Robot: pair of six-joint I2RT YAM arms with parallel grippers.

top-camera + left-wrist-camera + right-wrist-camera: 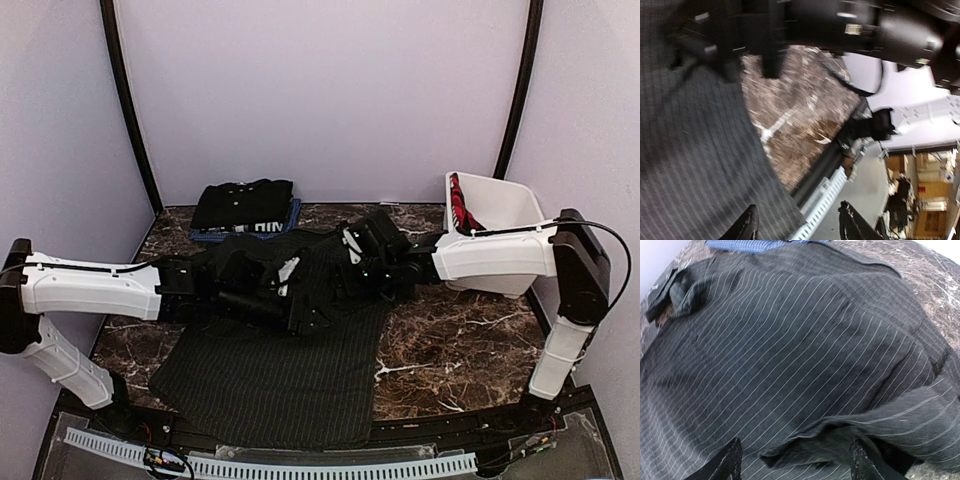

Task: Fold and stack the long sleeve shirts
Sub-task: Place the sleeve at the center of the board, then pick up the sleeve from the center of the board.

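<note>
The large pinstriped long sleeve shirt (270, 380) lies spread over the table's middle and front. Both arms reach over its upper part. My left gripper (800, 227) is open above the shirt's right edge (690, 150), with nothing between its fingers; in the top view it (305, 315) is near the shirt's centre. My right gripper (795, 467) is open too, and a loose fold of the pinstriped cloth (840, 435) lies just ahead of its fingers, untouched. At the back a folded black shirt (245, 203) rests on a folded blue one (250, 232).
A white basket (500, 205) with a red checked cloth (460, 205) in it stands at the back right. Bare marble table (460, 350) shows right of the shirt. The right arm (865, 30) crosses close to the left wrist.
</note>
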